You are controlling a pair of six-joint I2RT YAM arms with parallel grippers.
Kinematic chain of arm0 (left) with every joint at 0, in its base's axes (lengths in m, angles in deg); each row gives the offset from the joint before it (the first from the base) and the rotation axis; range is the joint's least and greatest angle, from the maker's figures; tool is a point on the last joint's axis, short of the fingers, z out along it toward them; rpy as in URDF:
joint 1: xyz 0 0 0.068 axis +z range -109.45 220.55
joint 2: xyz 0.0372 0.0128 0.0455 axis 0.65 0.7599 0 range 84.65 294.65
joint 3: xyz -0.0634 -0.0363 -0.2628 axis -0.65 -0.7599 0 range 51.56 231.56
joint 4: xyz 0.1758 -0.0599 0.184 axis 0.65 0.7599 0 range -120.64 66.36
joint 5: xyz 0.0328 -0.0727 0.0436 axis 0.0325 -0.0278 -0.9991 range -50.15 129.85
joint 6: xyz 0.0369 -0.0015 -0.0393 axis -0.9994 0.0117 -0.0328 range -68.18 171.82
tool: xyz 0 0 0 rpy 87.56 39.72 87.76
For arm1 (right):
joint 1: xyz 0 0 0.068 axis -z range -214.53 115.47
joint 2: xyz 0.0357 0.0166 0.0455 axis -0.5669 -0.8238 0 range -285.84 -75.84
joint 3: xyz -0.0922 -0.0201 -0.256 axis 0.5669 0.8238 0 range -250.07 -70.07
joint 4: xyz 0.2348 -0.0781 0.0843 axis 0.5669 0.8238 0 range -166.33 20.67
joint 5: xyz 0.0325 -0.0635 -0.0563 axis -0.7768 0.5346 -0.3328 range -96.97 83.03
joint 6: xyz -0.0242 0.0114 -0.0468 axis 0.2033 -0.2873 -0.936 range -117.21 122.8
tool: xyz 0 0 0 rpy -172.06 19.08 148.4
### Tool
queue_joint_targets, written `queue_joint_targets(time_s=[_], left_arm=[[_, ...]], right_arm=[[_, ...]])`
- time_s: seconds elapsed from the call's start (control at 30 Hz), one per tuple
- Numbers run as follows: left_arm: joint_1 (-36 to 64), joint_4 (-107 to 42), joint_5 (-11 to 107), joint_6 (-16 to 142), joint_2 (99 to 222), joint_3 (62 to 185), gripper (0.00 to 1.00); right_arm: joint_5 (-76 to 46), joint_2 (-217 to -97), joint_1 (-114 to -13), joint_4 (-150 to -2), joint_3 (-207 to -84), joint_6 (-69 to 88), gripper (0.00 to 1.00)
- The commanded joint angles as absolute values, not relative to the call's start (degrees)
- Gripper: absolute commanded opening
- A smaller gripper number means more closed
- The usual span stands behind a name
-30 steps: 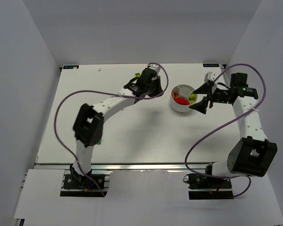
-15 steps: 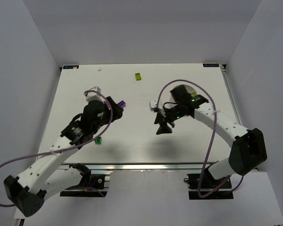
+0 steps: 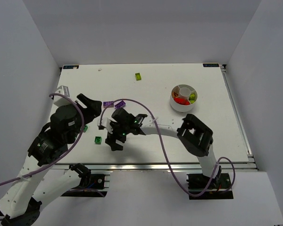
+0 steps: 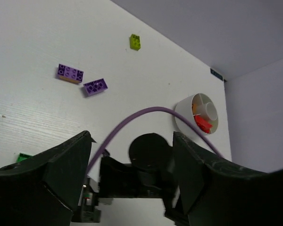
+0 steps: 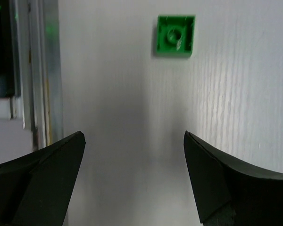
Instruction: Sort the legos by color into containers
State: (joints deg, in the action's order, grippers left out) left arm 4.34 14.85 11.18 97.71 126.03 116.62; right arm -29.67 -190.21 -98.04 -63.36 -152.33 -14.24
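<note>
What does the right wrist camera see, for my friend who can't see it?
One small green lego lies flat on the white table, its hollow underside facing up. The right pincer is open, its two dark fingers at the bottom corners with nothing between them. A metal rail runs down the left side.

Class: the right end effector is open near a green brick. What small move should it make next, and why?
Probably ease the right end effector forward, nudging it sideways, until the green brick sits between its jaws. In the wrist view the jaws stand open and empty, and the brick lies ahead of them, off-centre.
</note>
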Motion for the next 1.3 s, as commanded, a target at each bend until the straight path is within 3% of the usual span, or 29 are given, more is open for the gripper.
queue_joint_targets(time_s=[0.0,0.4,0.7,0.83,0.93,1.0,1.13,1.27], left_arm=[[4.5,18.3,8.6,96.4,124.3,121.2,0.79],[4.5,19.6,9.1,98.3,121.5,122.4,0.80],[4.5,20.8,8.3,100.5,118.3,119.9,0.80],[4.5,20.3,7.9,101.0,117.9,118.4,0.78],[4.5,20.2,7.1,101.7,117.7,117.4,0.75],[4.5,19.7,6.6,102.0,117.3,116.3,0.70],[4.5,16.8,6.9,102.0,117.0,114.0,0.65],[4.5,15.1,7.5,101.5,118.1,113.0,0.62]], right_arm=[[-24.8,-193.4,-99.6,-73.2,-159.0,-6.1,0.90],[-14.8,-208.1,-103.9,-73.8,-174.2,-7.5,0.89],[-11.0,-210.3,-103.9,-73.2,-174.2,-11.7,0.78],[-11.5,-209.2,-103.7,-74.0,-171.9,-12.9,0.63],[-14.6,-204.9,-103.1,-75.7,-168.2,-13.6,0.38],[-16.6,-202.2,-102.5,-76.3,-165.5,-13.9,0.30],[-26.0,-192.9,-99.8,-77.9,-158.1,-16.4,0.04],[-35.5,-184.3,-95.3,-73.8,-149.7,-19.3,0.00]])
